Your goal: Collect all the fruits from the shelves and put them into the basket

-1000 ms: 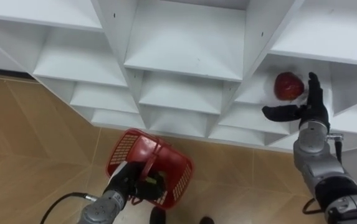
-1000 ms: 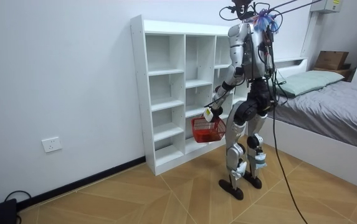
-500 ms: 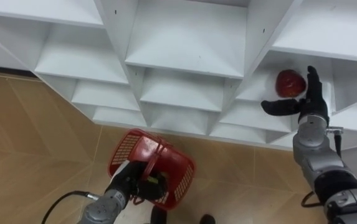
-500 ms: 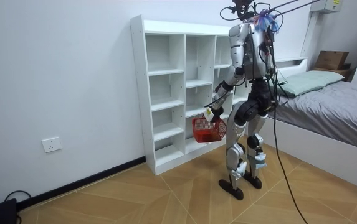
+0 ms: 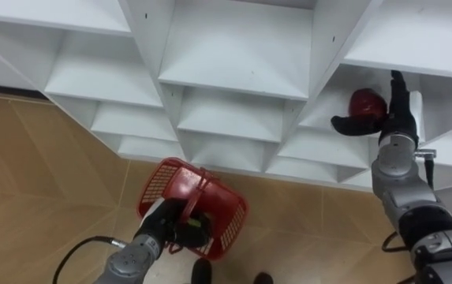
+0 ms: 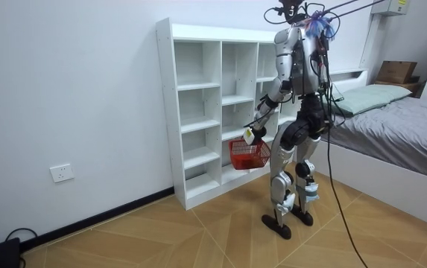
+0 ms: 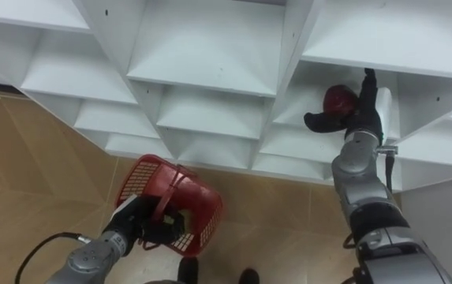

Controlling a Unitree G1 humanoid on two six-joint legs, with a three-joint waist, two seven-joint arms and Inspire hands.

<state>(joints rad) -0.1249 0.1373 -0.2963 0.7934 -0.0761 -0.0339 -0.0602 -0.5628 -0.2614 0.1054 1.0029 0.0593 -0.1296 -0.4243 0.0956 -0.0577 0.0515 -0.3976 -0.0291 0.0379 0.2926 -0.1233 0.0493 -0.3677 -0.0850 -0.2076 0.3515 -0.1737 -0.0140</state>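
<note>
Left eye view: right hand [image 5: 396,125] partly covers fruit [image 5: 364,101].

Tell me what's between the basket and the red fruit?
Wooden floor by the basket, then white shelf boards up to the red fruit: left eye view.

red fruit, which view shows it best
Left eye view: the red fruit sits partly covered by the right robot hand. The right eye view shows it alike; in the room view the robot's body stands before it.
</note>
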